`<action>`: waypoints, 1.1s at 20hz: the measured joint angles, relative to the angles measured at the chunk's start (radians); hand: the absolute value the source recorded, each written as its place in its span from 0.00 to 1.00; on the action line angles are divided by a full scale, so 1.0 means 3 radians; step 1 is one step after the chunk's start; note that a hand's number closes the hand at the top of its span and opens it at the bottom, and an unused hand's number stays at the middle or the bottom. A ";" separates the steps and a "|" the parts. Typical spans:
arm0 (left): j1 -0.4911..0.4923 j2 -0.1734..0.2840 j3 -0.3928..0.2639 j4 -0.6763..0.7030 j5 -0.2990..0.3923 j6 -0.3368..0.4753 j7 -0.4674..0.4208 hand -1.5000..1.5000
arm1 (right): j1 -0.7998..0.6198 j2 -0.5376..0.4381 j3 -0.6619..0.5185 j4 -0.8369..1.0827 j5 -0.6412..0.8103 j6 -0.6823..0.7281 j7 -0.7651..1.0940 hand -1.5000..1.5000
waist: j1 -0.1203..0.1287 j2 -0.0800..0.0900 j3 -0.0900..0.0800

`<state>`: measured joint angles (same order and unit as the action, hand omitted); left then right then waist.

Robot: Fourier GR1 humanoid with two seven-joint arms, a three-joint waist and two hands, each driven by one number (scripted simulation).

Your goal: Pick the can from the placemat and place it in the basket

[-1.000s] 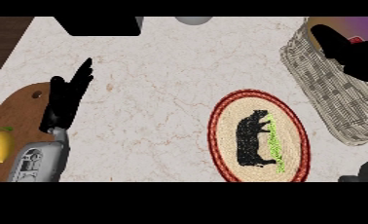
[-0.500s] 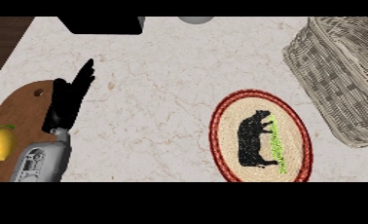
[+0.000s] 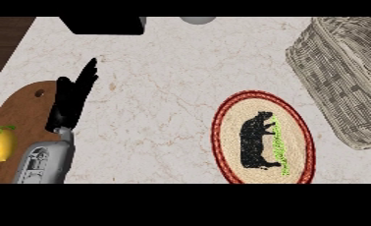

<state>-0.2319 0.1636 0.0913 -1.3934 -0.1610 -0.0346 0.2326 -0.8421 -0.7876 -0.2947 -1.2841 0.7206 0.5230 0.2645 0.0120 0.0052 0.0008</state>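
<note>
The pale marble counter (image 3: 167, 77) carries an oval red-rimmed placemat (image 3: 262, 137) and a wicker basket (image 3: 337, 72) at right. A wooden cutting board (image 3: 25, 109) lies at its left edge.

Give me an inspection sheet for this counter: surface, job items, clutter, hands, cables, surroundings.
Surface: pale marbled counter, no spills seen.
Job's things: oval placemat with a red rim and a black animal figure, lower centre-right, no can on it; wicker basket at the right edge, partly out of view; no can seen anywhere.
Clutter: wooden cutting board at lower left with a yellow fruit at the left edge; black object and grey round object at the top edge, both cut off.
Hands: left hand open over the board, fingers straight and pointing up; right hand not in view.
Cables: nothing seen.
Surroundings: dark wood strip at upper left.
</note>
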 measured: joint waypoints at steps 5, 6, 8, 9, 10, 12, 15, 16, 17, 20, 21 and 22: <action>0.0064 0.0020 0.0004 -0.0041 0.0027 -0.0057 -0.0014 0.50 | 0.0012 -0.0096 -0.0022 0.0581 0.0037 -0.0249 -0.0562 1.00 | 0.0008 -0.0003 -0.0001; 0.0071 0.0016 0.0002 -0.0045 0.0026 -0.0057 -0.0014 0.50 | 0.0019 -0.0125 -0.0025 0.0683 0.0045 -0.0279 -0.0670 1.00 | 0.0006 -0.0003 -0.0001; 0.0040 0.0031 0.0027 -0.0018 0.0031 -0.0056 -0.0012 0.50 | 0.0077 -0.0110 0.0005 0.0830 0.0096 -0.0395 -0.0820 1.00 | 0.0001 -0.0004 -0.0002; 0.0053 0.0043 0.0039 -0.0016 0.0039 -0.0068 -0.0031 0.50 | 0.0088 -0.0118 0.0013 0.0930 0.0120 -0.0449 -0.0908 1.00 | 0.0002 -0.0004 -0.0002; 0.0059 0.0051 0.0041 -0.0047 0.0054 -0.0088 -0.0002 0.50 | 0.0122 -0.0108 0.0028 0.1010 0.0150 -0.0515 -0.0988 1.00 | 0.0003 -0.0005 -0.0002; 0.0024 0.0023 0.0015 -0.0019 0.0016 -0.0055 0.0017 0.50 | 0.0097 -0.0096 0.0054 0.1186 0.0194 -0.0589 -0.1089 1.00 | 0.0003 -0.0004 -0.0001; 0.0060 0.0039 0.0034 -0.0020 0.0030 -0.0074 -0.0030 0.50 | 0.0120 -0.0017 0.0002 0.1433 0.0151 -0.0640 -0.1158 1.00 | 0.0005 -0.0004 -0.0001; 0.0032 0.0018 0.0018 0.0005 0.0011 -0.0055 -0.0017 0.50 | 0.0116 0.0041 -0.0032 0.1514 0.0123 -0.0671 -0.1132 0.00 | 0.0004 -0.0002 -0.0001; 0.0066 0.0029 0.0017 -0.0045 0.0027 -0.0079 0.0001 0.50 | 0.0079 0.0049 -0.0069 0.1579 0.0084 -0.0635 -0.1104 0.00 | 0.0008 -0.0003 0.0000; 0.0019 0.0069 0.0057 -0.0007 0.0045 -0.0104 0.0003 0.50 | 0.0114 0.0081 -0.0174 0.1790 -0.0007 -0.0677 -0.1192 0.00 | 0.0003 -0.0003 -0.0001; -0.0015 0.0077 0.0076 0.0052 0.0049 -0.0105 -0.0016 0.50 | 0.0085 0.0094 -0.0206 0.1865 -0.0034 -0.0704 -0.1217 0.00 | 0.0002 -0.0001 0.0000; -0.0038 0.0072 0.0078 0.0067 0.0050 -0.0101 -0.0016 0.50 | 0.0091 0.0100 -0.0239 0.1931 -0.0060 -0.0748 -0.1277 0.00 | 0.0002 -0.0001 -0.0001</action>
<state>-0.2433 0.1852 0.1148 -1.3732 -0.1460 -0.0648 0.2279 -0.8149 -0.7575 -0.3663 -0.7048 0.7027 0.2986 -0.1186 0.0125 0.0049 0.0006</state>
